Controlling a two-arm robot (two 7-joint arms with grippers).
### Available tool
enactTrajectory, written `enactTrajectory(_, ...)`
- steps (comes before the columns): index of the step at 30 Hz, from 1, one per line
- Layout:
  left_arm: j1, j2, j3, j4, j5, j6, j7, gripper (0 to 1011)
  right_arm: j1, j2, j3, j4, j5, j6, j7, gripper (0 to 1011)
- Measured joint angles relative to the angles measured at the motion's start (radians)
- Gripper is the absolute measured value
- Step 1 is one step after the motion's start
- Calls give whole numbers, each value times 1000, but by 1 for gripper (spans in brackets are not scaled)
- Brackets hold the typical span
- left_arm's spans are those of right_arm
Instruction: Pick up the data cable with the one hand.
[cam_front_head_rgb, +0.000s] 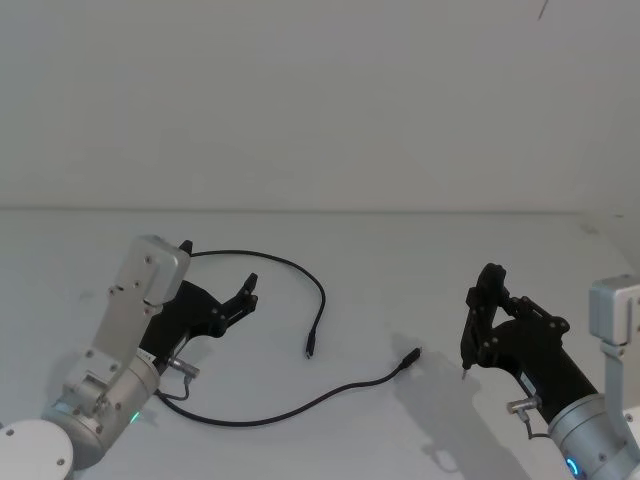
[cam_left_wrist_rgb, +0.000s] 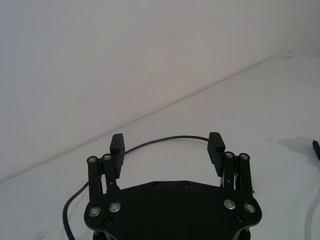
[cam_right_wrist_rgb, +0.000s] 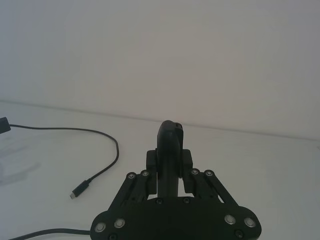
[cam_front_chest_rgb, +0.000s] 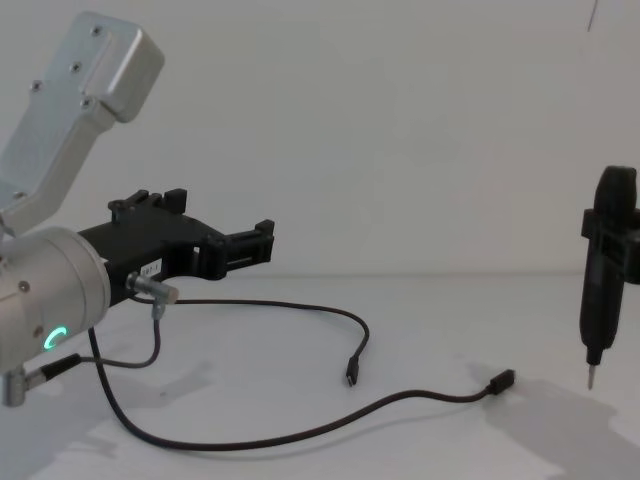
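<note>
The data cable (cam_front_head_rgb: 321, 300) lies loose on the white table in a wide open loop, with one plug (cam_front_head_rgb: 311, 347) near the middle and the other plug (cam_front_head_rgb: 410, 358) to its right. My left gripper (cam_front_head_rgb: 248, 291), black with two jaws on a fat silver cylinder with a green light, hovers open above the table at the left. In the left wrist view the cable (cam_left_wrist_rgb: 170, 137) arcs on the table beyond the gripper's (cam_left_wrist_rgb: 166, 145) spread fingers, untouched. At the right, my right gripper (cam_front_head_rgb: 480, 305) is held level, shut on a pen-shaped, metal-tipped tool (cam_front_chest_rgb: 594, 330).
A short grey wire (cam_front_chest_rgb: 150, 330) with a metal plug hangs from the left wrist. The white table (cam_front_head_rgb: 400, 250) meets a plain white wall behind. In the chest view the cable (cam_front_chest_rgb: 300, 432) runs low across the front toward the left arm.
</note>
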Motion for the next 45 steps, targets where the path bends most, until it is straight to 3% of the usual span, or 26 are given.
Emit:
enactTrajectory(38, 0, 0, 0, 0, 0, 0, -1, 1001, 0, 0, 0, 0, 0, 0, 0, 279)
enactTrajectory(45, -2, 7, 1, -4, -5, 6, -23, 1001, 0, 0, 0, 0, 0, 0, 0, 279)
